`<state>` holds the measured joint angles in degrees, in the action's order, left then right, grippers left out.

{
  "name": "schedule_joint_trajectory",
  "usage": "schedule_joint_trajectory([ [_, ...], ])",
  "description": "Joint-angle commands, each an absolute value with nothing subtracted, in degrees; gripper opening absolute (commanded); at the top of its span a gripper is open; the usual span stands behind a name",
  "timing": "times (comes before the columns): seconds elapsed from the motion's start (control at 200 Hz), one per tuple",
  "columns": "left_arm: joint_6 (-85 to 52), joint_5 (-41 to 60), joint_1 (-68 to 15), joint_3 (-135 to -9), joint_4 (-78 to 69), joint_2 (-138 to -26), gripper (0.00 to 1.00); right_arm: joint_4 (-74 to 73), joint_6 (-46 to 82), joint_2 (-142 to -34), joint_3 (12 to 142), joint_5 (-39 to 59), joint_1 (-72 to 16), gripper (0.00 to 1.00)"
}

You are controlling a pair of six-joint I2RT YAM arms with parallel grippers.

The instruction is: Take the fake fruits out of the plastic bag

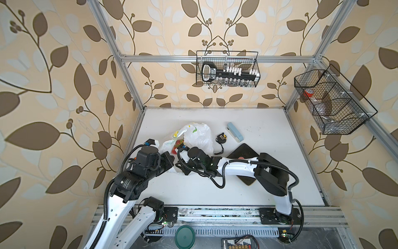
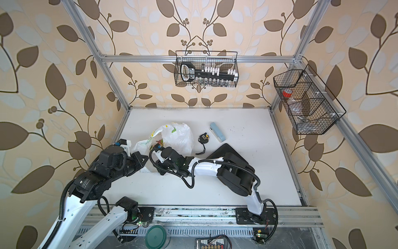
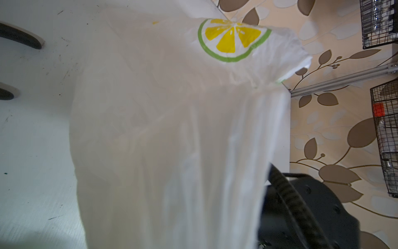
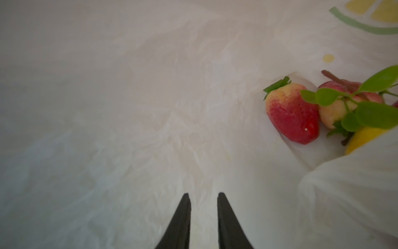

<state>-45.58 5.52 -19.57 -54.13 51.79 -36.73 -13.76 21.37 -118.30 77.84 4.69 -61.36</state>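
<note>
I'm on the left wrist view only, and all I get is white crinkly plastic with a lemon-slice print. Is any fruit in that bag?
Observer: Yes. The right wrist view looks inside the thin white plastic bag and shows a glossy red plastic strawberry lying on the film.
Operator: Has the right claw got it?
Observer: No. The right claw has its fingers slightly apart with nothing between them, clear of the strawberry.
Operator: Anything besides strawberries?
Observer: A smooth yellow fruit peeks from under a fold of the bag, beside a green leafy sprig.

Bright diffuse light, wrist views blurred
</note>
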Motion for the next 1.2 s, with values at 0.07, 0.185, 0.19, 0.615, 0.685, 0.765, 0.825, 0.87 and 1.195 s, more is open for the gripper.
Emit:
schedule_joint_trajectory([
  [0.07,-45.97,7.27,-20.14,-55.33,53.41,-36.39,0.00,-13.43,28.82,-126.31,86.81,0.01,-58.81,0.31],
  [0.185,-45.92,9.10,-20.13,-54.27,53.88,-36.08,0.00,-10.12,29.33,-129.44,91.05,-6.17,-57.56,0.41],
  [0.19,-45.85,9.21,-20.13,-54.20,53.88,-36.06,0.00,-9.94,29.26,-129.45,91.18,-6.64,-57.48,0.41],
  [0.615,-41.87,8.41,-20.13,-51.99,63.20,-34.04,0.00,-0.17,28.58,-128.60,89.97,-21.15,-51.81,0.62],
  [0.685,-41.07,8.20,-20.17,-51.47,64.19,-33.76,0.00,-0.56,28.58,-128.66,89.97,-19.99,-51.59,0.64],
  [0.765,-40.65,8.19,-20.13,-51.07,64.60,-33.71,0.00,-0.04,28.13,-129.42,91.31,-19.79,-51.59,0.65],
  [0.825,-40.39,8.14,-20.13,-51.06,64.56,-33.88,0.00,0.41,28.12,-129.86,92.05,-20.52,-51.46,0.67],
  [0.87,-40.34,8.25,-20.13,-51.09,64.43,-34.14,0.00,0.51,28.12,-130.12,92.27,-20.99,-51.36,0.69],
  [1.195,-39.84,8.74,-20.14,-51.49,63.38,-35.63,0.00,0.35,22.88,-134.33,95.15,-16.66,-50.77,0.74],
])
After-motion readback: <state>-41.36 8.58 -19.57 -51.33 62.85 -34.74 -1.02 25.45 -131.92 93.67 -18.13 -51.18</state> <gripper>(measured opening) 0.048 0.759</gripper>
